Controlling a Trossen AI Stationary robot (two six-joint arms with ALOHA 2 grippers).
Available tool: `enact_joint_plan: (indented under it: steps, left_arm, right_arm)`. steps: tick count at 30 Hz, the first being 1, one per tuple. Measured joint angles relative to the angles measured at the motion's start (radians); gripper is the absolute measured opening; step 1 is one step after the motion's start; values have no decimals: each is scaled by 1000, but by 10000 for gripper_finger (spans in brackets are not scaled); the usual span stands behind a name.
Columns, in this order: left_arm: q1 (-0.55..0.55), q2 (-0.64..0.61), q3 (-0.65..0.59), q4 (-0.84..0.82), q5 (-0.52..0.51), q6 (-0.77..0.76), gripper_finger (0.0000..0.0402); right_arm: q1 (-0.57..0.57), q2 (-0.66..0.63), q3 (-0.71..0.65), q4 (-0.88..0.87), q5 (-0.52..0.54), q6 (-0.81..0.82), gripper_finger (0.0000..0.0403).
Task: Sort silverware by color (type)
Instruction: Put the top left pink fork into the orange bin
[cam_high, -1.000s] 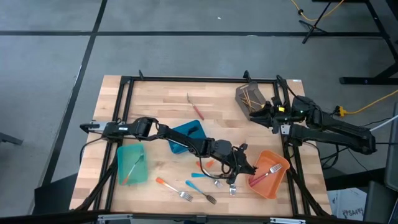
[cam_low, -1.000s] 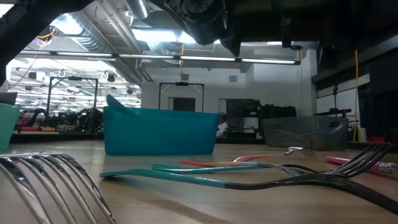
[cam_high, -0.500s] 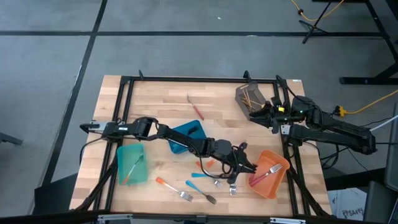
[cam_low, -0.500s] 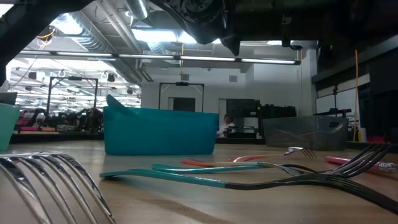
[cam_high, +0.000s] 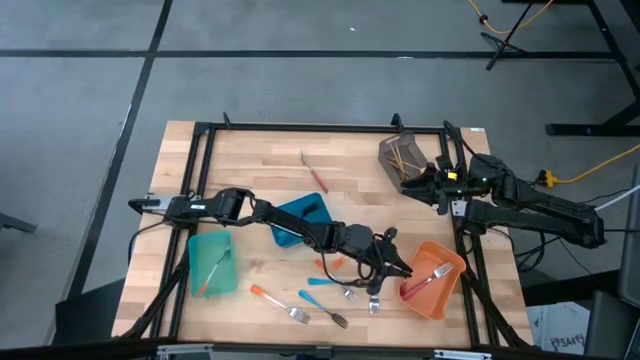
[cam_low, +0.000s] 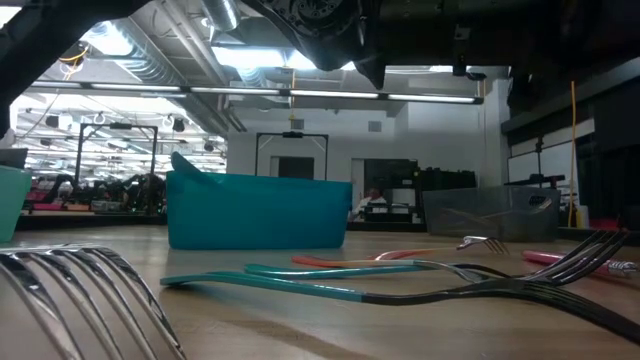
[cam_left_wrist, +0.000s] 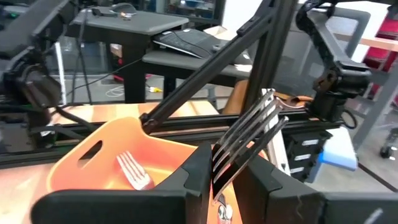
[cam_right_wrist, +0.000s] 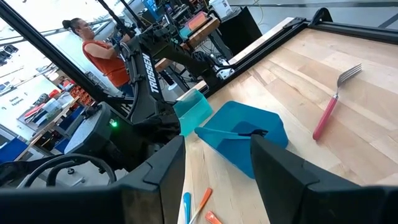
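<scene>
My left gripper (cam_high: 393, 268) (cam_left_wrist: 224, 171) reaches across the near half of the table and is shut on a fork (cam_left_wrist: 249, 138), just left of the orange bin (cam_high: 447, 293). That bin holds a pink-handled fork (cam_high: 428, 278) (cam_left_wrist: 134, 171). Loose forks with orange and blue handles (cam_high: 318, 283) lie flat on the wood near the front edge. A red-handled fork (cam_high: 313, 172) (cam_right_wrist: 333, 102) lies toward the far side. My right gripper (cam_high: 425, 182) (cam_right_wrist: 214, 186) is open beside the grey bin (cam_high: 398, 158), which holds gold pieces. My left gripper pinches the fork between its two fingers just below the silver tines (cam_left_wrist: 258, 124). The tines stick out past the fingertips and slant upward toward the orange bin. The handle is hidden behind the fingers. The fork is lifted clear of the table.
A blue bin (cam_high: 300, 218) (cam_low: 258, 210) sits mid-table under the left arm. A teal bin (cam_high: 212, 262) at the near left holds an orange-handled fork. Black frame rails run along the table's edges. A person in a red top (cam_right_wrist: 102, 53) stands beyond the table.
</scene>
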Motion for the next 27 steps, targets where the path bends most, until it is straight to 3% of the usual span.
enact_joint_plan:
  steps: [23, 27]
  left_arm:
    - [23, 0, 0, 18, -47, -1, 53]
    - [32, 0, 0, 18, -47, -2, 71]
  right_arm:
    - [0, 0, 0, -11, 0, 0, 170]
    - [0, 0, 0, -33, 0, 0, 170]
